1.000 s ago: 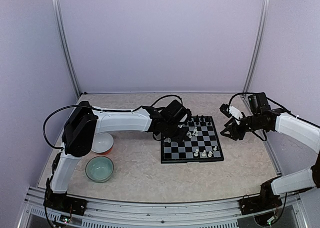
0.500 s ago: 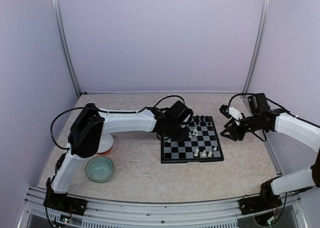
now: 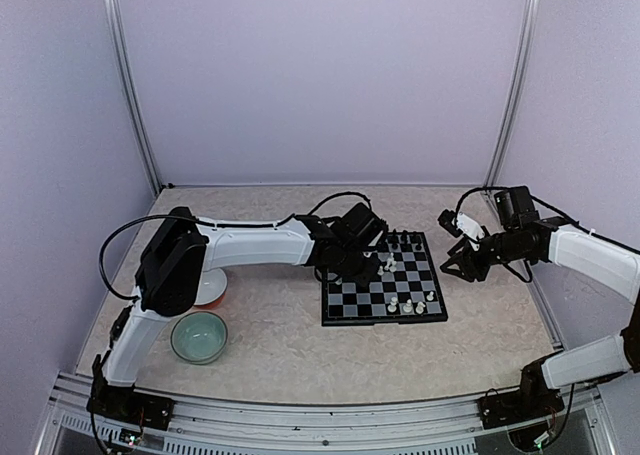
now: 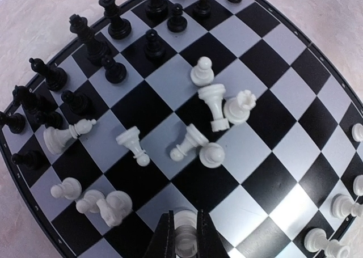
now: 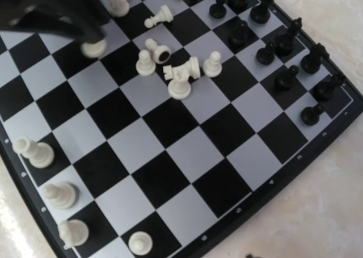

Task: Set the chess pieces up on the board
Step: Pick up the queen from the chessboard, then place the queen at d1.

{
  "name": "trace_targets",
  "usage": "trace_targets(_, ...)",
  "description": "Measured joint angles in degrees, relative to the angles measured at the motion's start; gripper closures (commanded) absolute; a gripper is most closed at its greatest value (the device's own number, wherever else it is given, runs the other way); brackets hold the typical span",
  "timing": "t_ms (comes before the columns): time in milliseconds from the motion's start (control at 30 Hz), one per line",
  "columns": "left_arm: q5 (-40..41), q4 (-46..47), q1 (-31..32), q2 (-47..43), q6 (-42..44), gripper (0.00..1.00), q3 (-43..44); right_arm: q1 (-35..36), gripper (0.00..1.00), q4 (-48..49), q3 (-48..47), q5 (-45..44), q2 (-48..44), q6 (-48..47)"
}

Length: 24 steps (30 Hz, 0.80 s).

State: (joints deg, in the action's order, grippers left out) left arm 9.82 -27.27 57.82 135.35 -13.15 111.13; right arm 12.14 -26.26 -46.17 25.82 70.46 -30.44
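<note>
Top external view, near edge first: metal rail w/ both arm bases, then the table, beige marbled top, matte. On its left sits a pale green bowl, round and glossy. Just behind it is a white bowl, partly hidden by the left arm. Mid-table, right of centre, lies the board, flat, w/ glossy black/white squares and a thin black rim.

On it stand the chess pieces, tiny smooth plastic. A few white ones are upright on the near right squares, black ones line the far side.

Over the board's left part, the left gripper has its fingers clamped on a white piece; can't tell if it's lifted. Beyond it several white ones lie tipped mid-board.

Just off the board's right edge hovers the right gripper, fingers apart, nothing btwn them.

Behind are plain lilac walls and two metal corner posts.
</note>
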Motion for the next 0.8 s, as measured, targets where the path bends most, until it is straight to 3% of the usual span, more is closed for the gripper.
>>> trace_targets(433,0.94,-1.46,10.62,-10.1,-2.45,0.97,-6.88,0.0,0.54,0.0,0.0,-0.26,0.7,-0.15)
trace_targets(800,2.58,-1.57,9.7,-7.76,-4.04,0.97,-6.97,0.0,0.54,0.0,0.0,-0.42,0.81,-0.17)
